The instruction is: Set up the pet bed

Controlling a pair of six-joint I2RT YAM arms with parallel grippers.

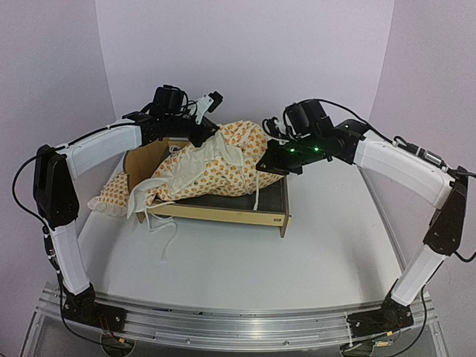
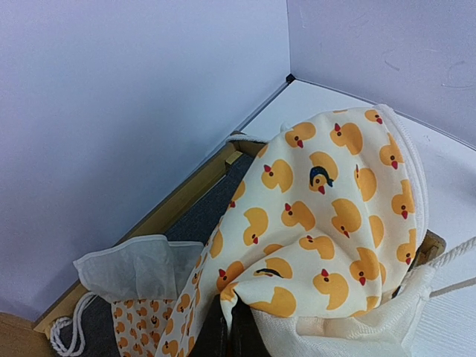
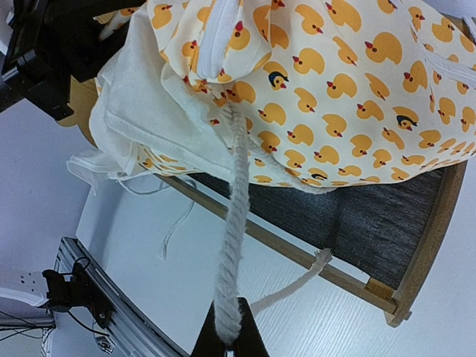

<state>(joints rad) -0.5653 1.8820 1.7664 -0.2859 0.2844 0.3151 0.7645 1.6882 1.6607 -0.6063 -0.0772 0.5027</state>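
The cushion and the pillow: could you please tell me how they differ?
The cushion is far bigger than the pillow. The cushion hangs bunched over the bed, held by the left gripper and right gripper; the pillow lies unheld beside the headboard. The cushion has cord ties, the pillow a ruffle. Both are cream with orange ducks.

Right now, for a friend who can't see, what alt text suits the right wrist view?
The right claw pinches a cream rope tie running up to a duck-print cushion. The cushion lies bunched over a wooden pet bed with a dark grey base.
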